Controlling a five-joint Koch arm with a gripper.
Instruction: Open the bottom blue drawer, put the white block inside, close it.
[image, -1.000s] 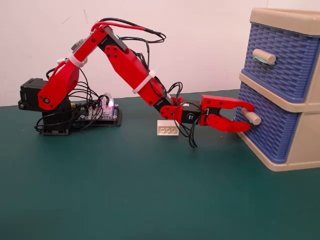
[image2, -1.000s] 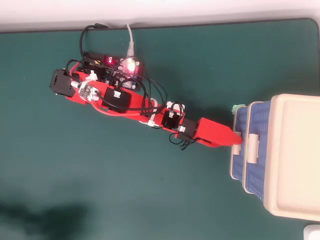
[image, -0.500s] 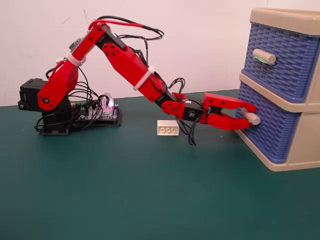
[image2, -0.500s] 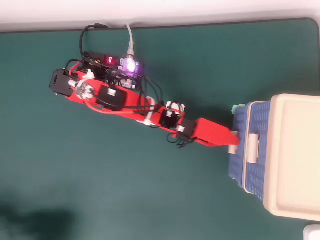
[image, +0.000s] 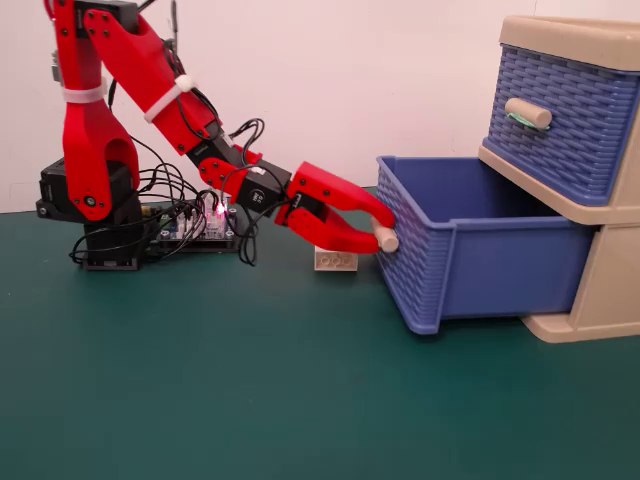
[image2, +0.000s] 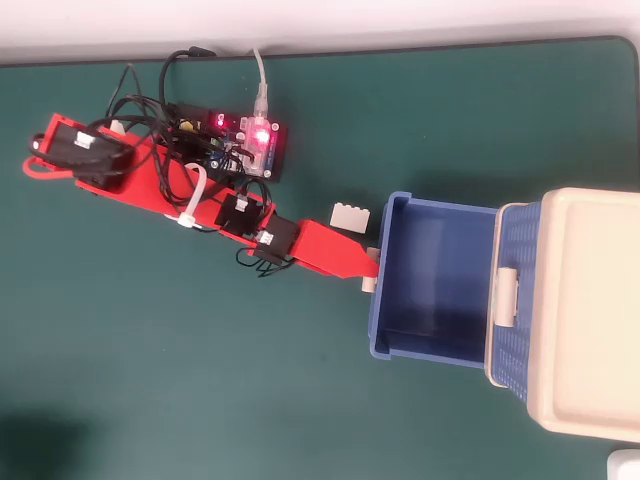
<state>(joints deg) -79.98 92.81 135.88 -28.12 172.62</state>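
Bottom blue drawer pulled out, end effector clamped on handle; next release, fetch white block.

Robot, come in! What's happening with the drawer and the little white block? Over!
Gripper shut on the peg handle. Bottom blue drawer pulled wide open, empty. White block on the table behind the fingers, nothing blocking it.
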